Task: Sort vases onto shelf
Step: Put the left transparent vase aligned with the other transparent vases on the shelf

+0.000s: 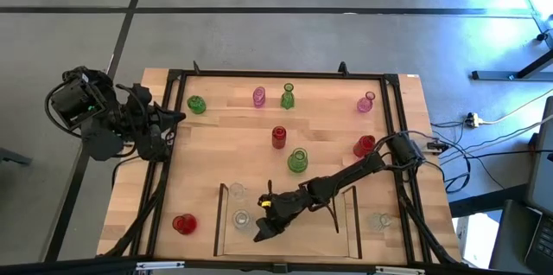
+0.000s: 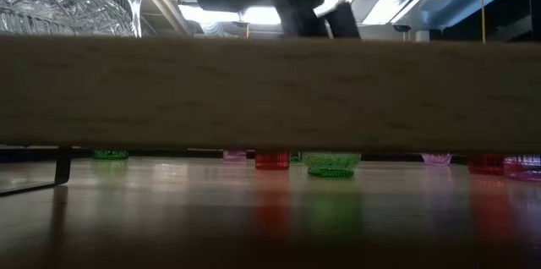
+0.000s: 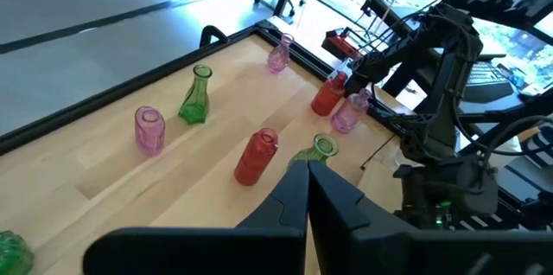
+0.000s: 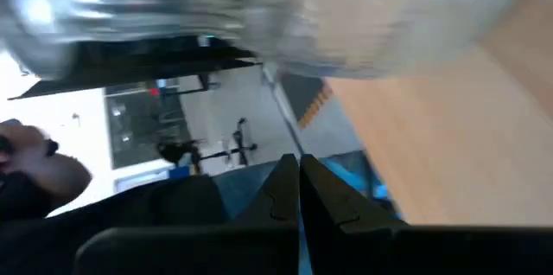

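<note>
Vases lie scattered over the light wood tabletop (image 1: 259,150) in the high view: along the upper part of the frame a green round one (image 1: 197,105) at the left, a pink one (image 1: 259,96), a green narrow-necked one (image 1: 287,97) just beside it, and another pink one (image 1: 366,103) toward the upper right. Near the centre stand a red vase (image 1: 278,137) and, below and to its right, a green squat vase (image 1: 297,160); a second red vase (image 1: 364,145) sits at the right, and a third red vase (image 1: 183,223) at the lower left. The shelf (image 1: 220,223), a thin dark frame, lies at the lower middle of the frame, with two clear vases inside its left column, one (image 1: 236,191) higher, one (image 1: 242,219) lower. Another clear vase (image 1: 381,220) stands at the lower right, outside the shelf. The right end effector (image 1: 262,233) reaches in from the right edge and sits over the shelf just beside the lower clear vase, its fingers pressed together on nothing. The left end effector (image 1: 175,117) waits at the upper left corner of the tabletop, near the green round vase, its fingers likewise closed and empty. In the low view a wooden board (image 2: 270,91) fills the middle of the frame, with vase bases showing beneath it.
</note>
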You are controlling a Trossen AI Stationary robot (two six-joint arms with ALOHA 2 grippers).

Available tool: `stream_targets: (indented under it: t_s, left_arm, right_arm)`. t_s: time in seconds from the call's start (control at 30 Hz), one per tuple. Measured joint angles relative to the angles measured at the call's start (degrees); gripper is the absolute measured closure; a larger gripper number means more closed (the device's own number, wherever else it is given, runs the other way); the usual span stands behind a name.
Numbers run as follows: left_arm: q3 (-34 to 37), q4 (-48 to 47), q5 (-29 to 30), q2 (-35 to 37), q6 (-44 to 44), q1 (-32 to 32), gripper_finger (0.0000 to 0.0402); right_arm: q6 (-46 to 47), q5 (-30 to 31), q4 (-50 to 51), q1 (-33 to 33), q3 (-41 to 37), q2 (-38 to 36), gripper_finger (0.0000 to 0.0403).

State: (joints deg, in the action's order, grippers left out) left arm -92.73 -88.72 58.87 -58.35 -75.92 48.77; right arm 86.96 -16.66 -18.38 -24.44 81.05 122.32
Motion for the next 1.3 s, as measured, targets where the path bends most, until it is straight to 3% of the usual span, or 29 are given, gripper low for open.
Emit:
stream_targets:
  t_s: [0.2, 0.6, 1.1, 1.3]
  left_arm:
    - [0.0, 1.6, 0.0, 0.0, 0.0, 0.0, 0.0401]
    - [0.0, 2.2, 0.0, 0.0, 0.0, 0.0, 0.0401]
    - [0.0, 2.2, 0.0, 0.0, 0.1, 0.0, 0.0401]
    - [0.0, 2.2, 0.0, 0.0, 0.1, 0.0, 0.0401]
  right_arm:
    - [-0.2, 2.1, 8.1, 0.2, 0.0, -0.6, 0.0403]
    - [-0.4, 7.3, 12.8, 0.5, 0.0, -1.0, 0.0403]
    - [-0.4, 11.1, 10.5, 1.7, 0.0, -1.1, 0.0403]
    - [-0.8, 9.9, 8.8, 2.1, 0.0, -1.1, 0.0403]
